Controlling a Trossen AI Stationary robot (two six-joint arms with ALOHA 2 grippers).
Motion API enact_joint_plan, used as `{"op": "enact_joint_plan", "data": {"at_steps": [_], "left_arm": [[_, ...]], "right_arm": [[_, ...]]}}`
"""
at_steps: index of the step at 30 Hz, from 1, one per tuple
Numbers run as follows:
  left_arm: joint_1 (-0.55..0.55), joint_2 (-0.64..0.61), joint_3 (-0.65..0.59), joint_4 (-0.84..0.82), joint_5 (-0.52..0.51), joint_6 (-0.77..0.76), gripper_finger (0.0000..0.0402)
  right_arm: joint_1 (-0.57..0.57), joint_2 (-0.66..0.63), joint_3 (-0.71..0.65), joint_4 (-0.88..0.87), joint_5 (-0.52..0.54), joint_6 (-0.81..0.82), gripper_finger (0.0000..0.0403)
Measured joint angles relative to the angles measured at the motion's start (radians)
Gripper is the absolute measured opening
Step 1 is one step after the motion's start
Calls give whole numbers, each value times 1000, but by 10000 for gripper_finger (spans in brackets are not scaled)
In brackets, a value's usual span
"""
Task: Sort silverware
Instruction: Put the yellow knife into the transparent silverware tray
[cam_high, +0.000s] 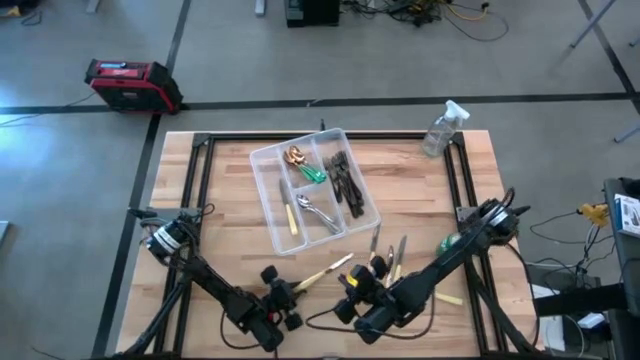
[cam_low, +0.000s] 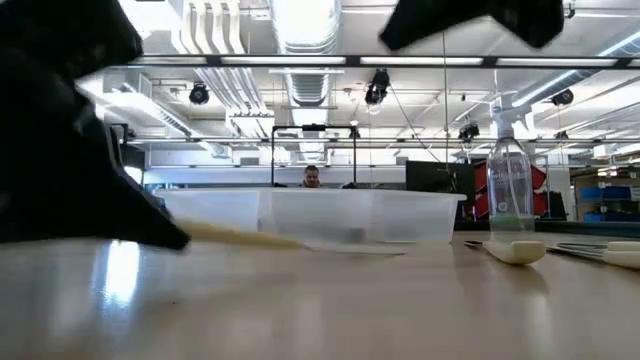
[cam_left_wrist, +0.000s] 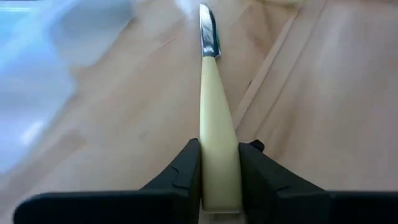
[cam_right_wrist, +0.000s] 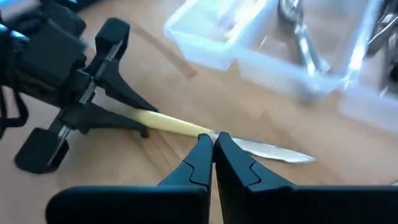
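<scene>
Your left end effector (cam_left_wrist: 219, 171), at 7 o'clock on the table (cam_high: 230, 240), pinches the knife (cam_left_wrist: 214, 112) by its cream handle, blade aimed toward 2, with the tray (cam_high: 372, 208) at 12. Lift level, clear the rim, then lower it beside the knife already in the left compartment. Right end effector (cam_right_wrist: 213, 155), at 6, is pressed together, empty, just beside the blade.

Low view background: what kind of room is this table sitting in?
Likely a lab or industrial workshop, not a kitchen. The low view shows an open ceiling with exposed ducts and strip lights. The high view shows a bare concrete floor, a red equipment case and loose cables.
</scene>
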Motion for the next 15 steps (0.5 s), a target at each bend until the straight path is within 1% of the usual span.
{"op": "enact_joint_plan", "data": {"at_steps": [5, 11, 13, 15], "left_arm": [[-17, -138, 1, -191, -1, -8, 61], [-32, -332, 4, -341, -18, 41, 61], [-29, -399, 4, -451, -24, -2, 61], [-18, -457, 4, -605, -35, -109, 61]], "right_arm": [[26, -103, 0, -32, 67, -67, 0], [43, -154, 0, -33, 111, -123, 0], [44, -154, 0, -38, 117, -124, 0], [43, -150, 0, -44, 118, -117, 0]]}}
